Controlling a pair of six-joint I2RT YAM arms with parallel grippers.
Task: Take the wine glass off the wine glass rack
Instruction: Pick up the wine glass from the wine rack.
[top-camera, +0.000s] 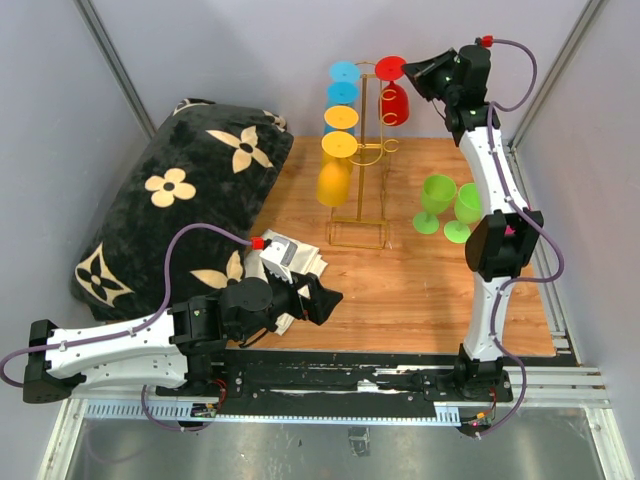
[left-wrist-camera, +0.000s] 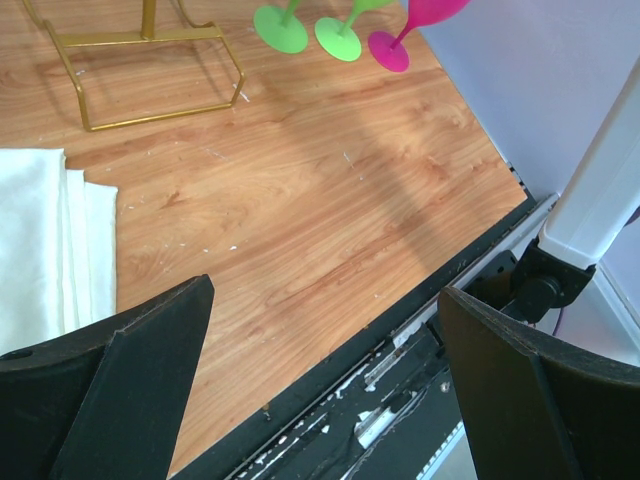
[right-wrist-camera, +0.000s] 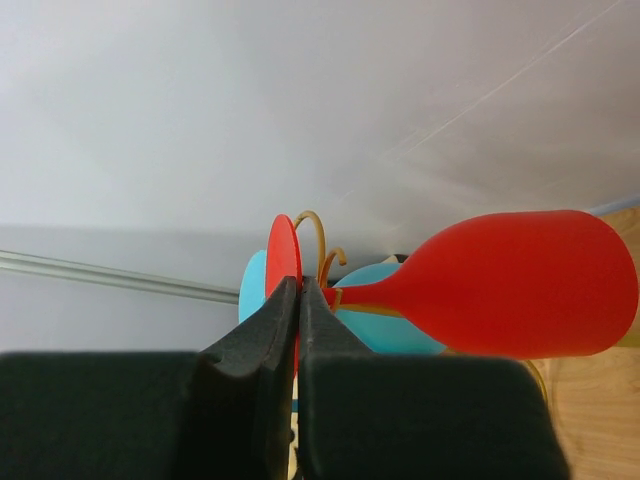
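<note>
**Q:** Where is your right pincer (right-wrist-camera: 298, 285)?
**A:** It is at the top of the wine glass rack (top-camera: 362, 200). It is closed tight on the round foot of the red wine glass (right-wrist-camera: 520, 285), with the foot's edge pinched between its two pads.

**Q:** And the glass itself?
**A:** It hangs at the rack's upper right, foot uppermost and bowl below. Blue glasses (top-camera: 343, 75) and yellow glasses (top-camera: 333, 183) occupy the left side.

**Q:** Your left pincer (left-wrist-camera: 325, 295)?
**A:** It is spread fully apart and holds nothing. It sits high over the worktop (top-camera: 400, 290), just beside a folded white cloth (left-wrist-camera: 35, 240) and well apart from the rack.

**Q:** What stands nearby?
**A:** Two green glasses (top-camera: 437, 195) stand upright on the worktop, right of the rack's base.
</note>
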